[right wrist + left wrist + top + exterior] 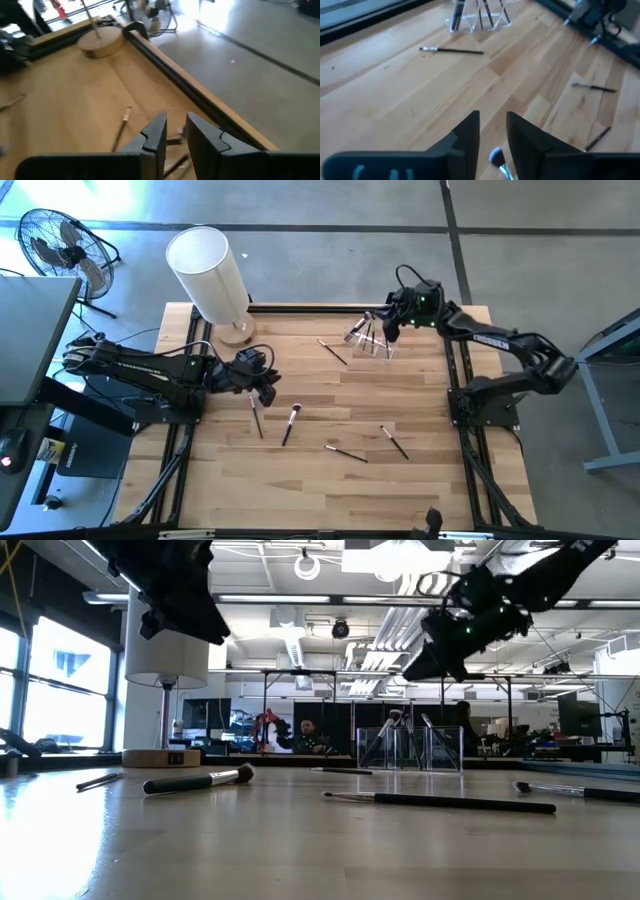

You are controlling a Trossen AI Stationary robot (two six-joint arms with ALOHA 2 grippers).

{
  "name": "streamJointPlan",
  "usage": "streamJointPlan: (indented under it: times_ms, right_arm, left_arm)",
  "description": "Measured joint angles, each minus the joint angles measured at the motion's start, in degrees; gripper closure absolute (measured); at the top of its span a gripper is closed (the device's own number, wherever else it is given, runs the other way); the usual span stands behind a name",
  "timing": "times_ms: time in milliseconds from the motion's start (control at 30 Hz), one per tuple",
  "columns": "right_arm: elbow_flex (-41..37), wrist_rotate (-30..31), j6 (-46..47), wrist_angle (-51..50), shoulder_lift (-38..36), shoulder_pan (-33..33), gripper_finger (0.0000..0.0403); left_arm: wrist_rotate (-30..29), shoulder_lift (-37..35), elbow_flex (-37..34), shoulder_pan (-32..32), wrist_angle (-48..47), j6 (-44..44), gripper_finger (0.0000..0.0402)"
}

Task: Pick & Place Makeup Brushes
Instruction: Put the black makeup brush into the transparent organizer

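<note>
Several makeup brushes lie flat on the wooden table: two below my left gripper (255, 417) (291, 423), one at mid-table (333, 352), and two nearer the front (346, 451) (394, 442). A clear holder (370, 340) at the far right holds a few brushes leaning on its rim. My left gripper (268, 388) hangs above the table, slightly open and empty. In its wrist view (493, 132) a dark bristle tip (496, 157) shows on the table between the fingers. My right gripper (385, 327) hovers over the holder, slightly open and empty (176, 131).
A lamp with a white cylinder shade (208, 275) stands on a round wooden base (235, 332) at the table's far left corner. Black rails (300, 308) run along the table's far edge and sides. A fan (60, 245) stands on the floor beyond.
</note>
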Motion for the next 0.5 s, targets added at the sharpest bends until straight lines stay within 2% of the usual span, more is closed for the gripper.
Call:
streamJointPlan:
  times_ms: [167, 333, 433, 500]
  right_arm:
    - [6.45, 0.73, -1.52, -14.09, -3.21, 5.40, 0.0359]
    - [9.71, 8.08, -3.93, -24.49, -3.72, 13.43, 0.0399]
    - [9.49, 13.02, -1.87, -27.12, -3.72, 17.30, 0.0392]
    - [8.88, 14.86, -0.16, -27.81, -3.72, 19.03, 0.0388]
  left_arm:
    - [-0.08, 0.00, 0.00, 0.00, 2.54, 0.81, 0.0292]
    - [-0.46, 0.24, 0.00, 0.00, 2.50, 1.27, 0.0291]
    - [-1.19, 2.64, 0.07, 0.00, 1.09, -4.31, 0.0291]
    - [-1.78, 3.30, -0.03, 0.00, -3.17, -11.49, 0.0291]
